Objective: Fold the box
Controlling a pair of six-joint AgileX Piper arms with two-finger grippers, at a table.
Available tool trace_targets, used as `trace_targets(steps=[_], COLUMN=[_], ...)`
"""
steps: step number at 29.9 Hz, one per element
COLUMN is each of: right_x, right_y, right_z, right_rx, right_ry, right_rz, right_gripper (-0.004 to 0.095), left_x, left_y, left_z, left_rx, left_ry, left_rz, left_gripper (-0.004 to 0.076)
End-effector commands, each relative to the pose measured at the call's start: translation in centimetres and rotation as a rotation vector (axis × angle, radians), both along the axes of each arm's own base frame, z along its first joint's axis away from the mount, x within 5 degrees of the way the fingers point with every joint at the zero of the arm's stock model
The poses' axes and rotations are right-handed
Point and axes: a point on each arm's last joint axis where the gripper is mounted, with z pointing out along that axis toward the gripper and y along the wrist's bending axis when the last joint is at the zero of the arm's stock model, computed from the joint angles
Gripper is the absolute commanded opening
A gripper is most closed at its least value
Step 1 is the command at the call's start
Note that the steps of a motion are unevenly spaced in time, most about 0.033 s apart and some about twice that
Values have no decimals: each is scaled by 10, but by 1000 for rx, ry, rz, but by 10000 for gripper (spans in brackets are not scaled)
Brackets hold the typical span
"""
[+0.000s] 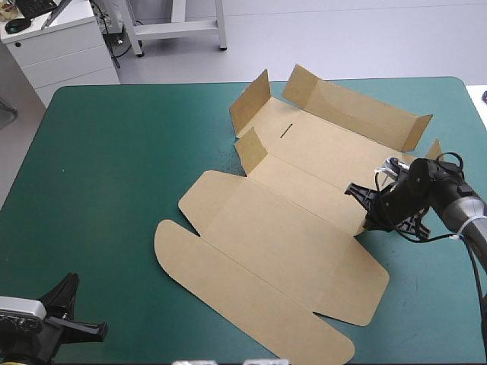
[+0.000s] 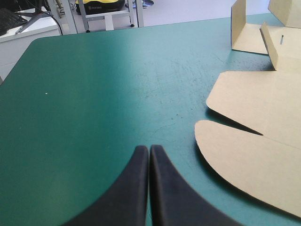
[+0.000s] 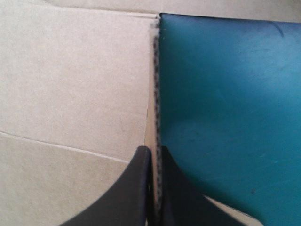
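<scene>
Box being slid by its right edge, by the look of it.
The brown box (image 1: 281, 228) is being worked mid-table, lying mostly flat with its far walls up. Its board edge is being pinched by the right gripper (image 3: 153, 150), which only that wrist view confirms. The left gripper (image 2: 149, 148) is being held closed and empty over the teal-green cover (image 2: 94, 94). Next, a turn square to the table is probably being called for.

Lab or workshop: white drawer cabinet (image 1: 59, 47), metal frame legs (image 1: 176, 29), grey floor (image 1: 342, 38).

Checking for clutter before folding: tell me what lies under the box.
The box lies mostly flat on the teal-green cover, which shows all around it. Nothing sticks out from beneath. The cover directly under the board is hidden. The right claw pinches the box's right edge.
</scene>
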Motion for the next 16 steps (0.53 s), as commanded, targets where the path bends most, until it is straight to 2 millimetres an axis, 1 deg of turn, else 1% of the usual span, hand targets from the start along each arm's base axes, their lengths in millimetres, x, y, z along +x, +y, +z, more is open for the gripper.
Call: trace_targets(steps=[1,5,9,12,16], right_x=[0,6,17,30,55], right_y=[-2,1,6,12,17], right_z=[22,30,27,23,21], right_rx=[-68,-100,-90,-54,-49], right_ry=[-82,-103,-69,-85,-111], right_rz=[177,363,518,642,761], right_gripper=[-14,-14,-14,-14,-14], left_x=[-1,-1,-1,-1,-1], left_y=[0,0,0,0,0], left_z=[13,13,13,13,13], left_rx=[-24,-24,-24,-24,-24], left_ry=[-90,-90,-90,-90,-90], left_rz=[0,0,0,0,0], left_gripper=[-10,-10,-10,-10,-10])
